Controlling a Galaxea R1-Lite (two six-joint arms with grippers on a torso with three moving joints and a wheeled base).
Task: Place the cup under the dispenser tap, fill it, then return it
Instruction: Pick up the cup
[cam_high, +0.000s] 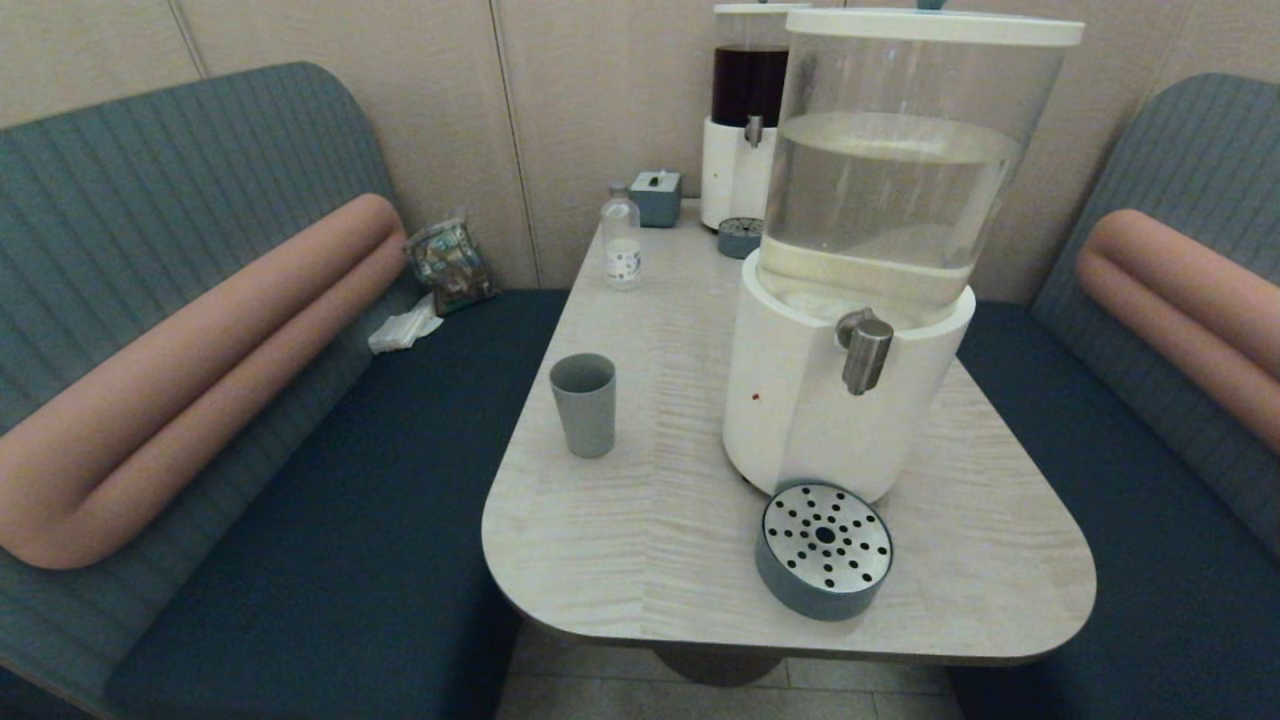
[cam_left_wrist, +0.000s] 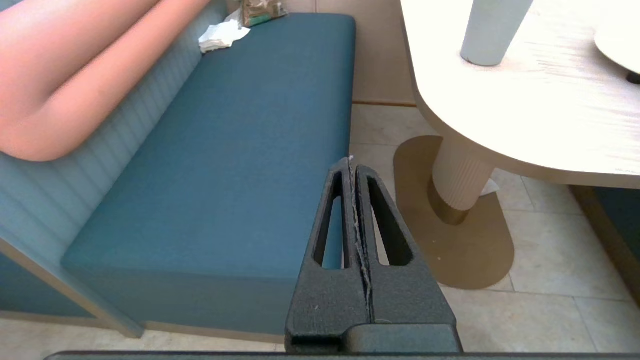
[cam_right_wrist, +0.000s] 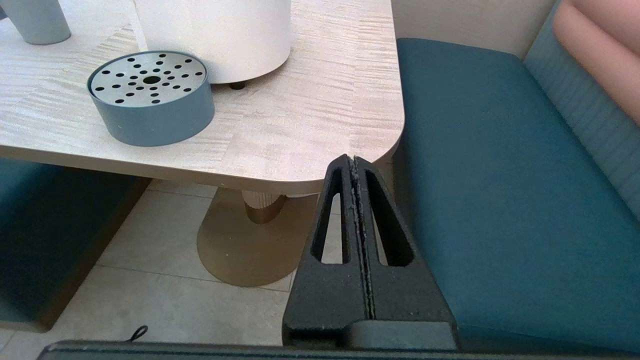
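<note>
- In the head view we see the cup (cam_high: 583, 403) standing upright left of centre on the table (cam_high: 650, 520), well apart from the big dispenser (cam_high: 850, 400) at centre right.
- The dispenser tap (cam_high: 865, 350) juts from the white base, with the round drip tray (cam_high: 825, 550) on the table below it, just in front of the base.
- At the top of that frame, 1 clear bottle (cam_high: 621, 240) and a dark-liquid dispenser (cam_high: 745, 120) stand at the far end of the table.
- In the left wrist view the left gripper (cam_left_wrist: 354, 165) sits low at bottom centre, over the edge of the blue bench (cam_left_wrist: 225, 150), its 2 fingers pressed together on nothing.
- In the right wrist view the right gripper (cam_right_wrist: 353, 162) sits at bottom centre below the table's corner, fingers likewise pressed together and empty.
- Neither arm appears in the head view.
</note>
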